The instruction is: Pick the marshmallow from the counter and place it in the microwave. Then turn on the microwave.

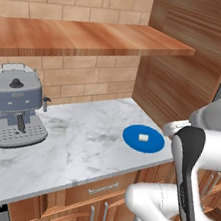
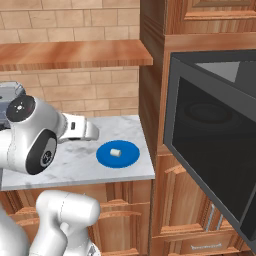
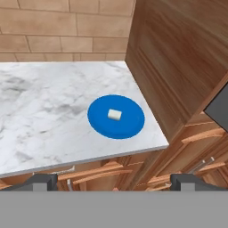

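The marshmallow (image 1: 142, 137) (image 2: 115, 151) (image 3: 114, 114), a tiny white stub, lies in the middle of a round blue plate (image 1: 152, 145) (image 2: 131, 156) (image 3: 130, 124) near the right end of the marble counter (image 1: 77, 142) (image 2: 70, 162) (image 3: 40, 116). My gripper (image 3: 115, 182) hangs open above and in front of the counter's edge, its two fingertips (image 3: 44, 181) wide apart with nothing between them, well short of the plate. The microwave (image 2: 215, 150) sits in the wooden cabinet wall to the right, its dark glass door swung open toward me.
A grey espresso machine (image 1: 17, 105) (image 2: 10, 100) stands at the counter's left. A wooden shelf (image 1: 83, 37) (image 2: 75, 52) runs above the counter. A tall wooden cabinet side (image 3: 178, 53) rises right beside the plate. Drawers and cabinet doors (image 1: 98, 201) sit below the counter.
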